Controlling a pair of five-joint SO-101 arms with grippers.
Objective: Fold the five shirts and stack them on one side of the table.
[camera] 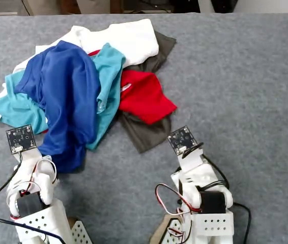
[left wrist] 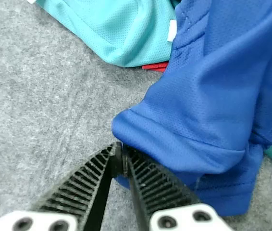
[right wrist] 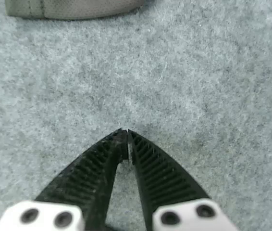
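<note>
L gripper: sitting near-left, jaws pressed together, nothing betw., tip just beside blue shirt hem – prob. lining up a grab.
R gripper: resting on bare table nr grey shirt edge, jaws pressed together, empty.
Shirt pile: lying unfolded far-left, blue shirt draping on top.
</note>
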